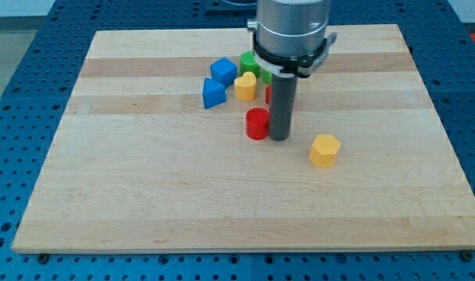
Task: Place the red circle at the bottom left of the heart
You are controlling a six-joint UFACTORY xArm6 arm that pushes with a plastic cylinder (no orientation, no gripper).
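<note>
The red circle [257, 123] is a short red cylinder near the middle of the wooden board [144, 187]. My tip [279, 138] rests on the board right beside it, touching its right side. The yellow heart [245, 87] lies above the red circle, a little to its left. The rod and the arm's body hide part of what lies to the heart's right.
Two blue blocks [223, 71] [213, 94] sit left of the heart. A green block [250, 62] lies above the heart, partly hidden by the arm. A bit of another red block [268, 94] shows behind the rod. A yellow hexagon block [325, 150] lies at the lower right.
</note>
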